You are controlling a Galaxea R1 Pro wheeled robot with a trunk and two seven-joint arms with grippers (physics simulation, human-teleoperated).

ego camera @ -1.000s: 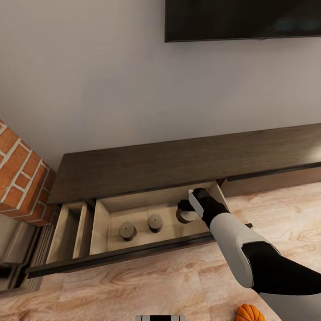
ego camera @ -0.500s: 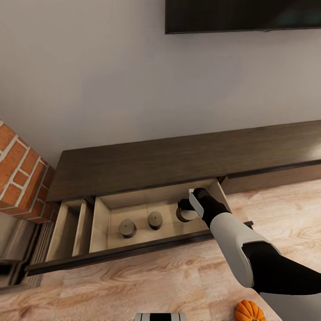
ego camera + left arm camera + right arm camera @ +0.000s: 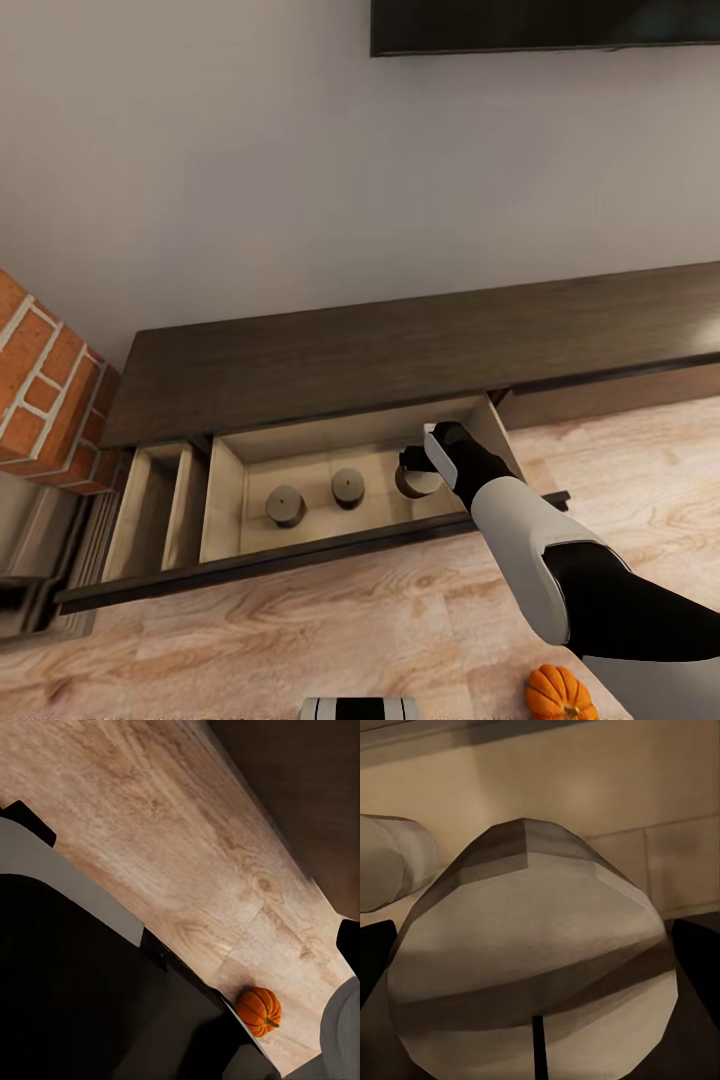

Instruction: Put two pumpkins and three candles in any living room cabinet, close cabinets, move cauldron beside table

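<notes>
— Looking along my right gripper, I see the third candle square between the jaws, upright, wick up. The fingertips flank it closely, apparently touching, so I judge it still held.

— And beyond it?

— A second candle lies just past it on one side, then the drawer's back wall of the cabinet. My right arm is the nearer one.

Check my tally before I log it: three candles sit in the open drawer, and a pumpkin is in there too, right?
Not quite. The three candles are in the open drawer, but the pumpkin lies on the wood floor outside it, as the head view shows.
</notes>
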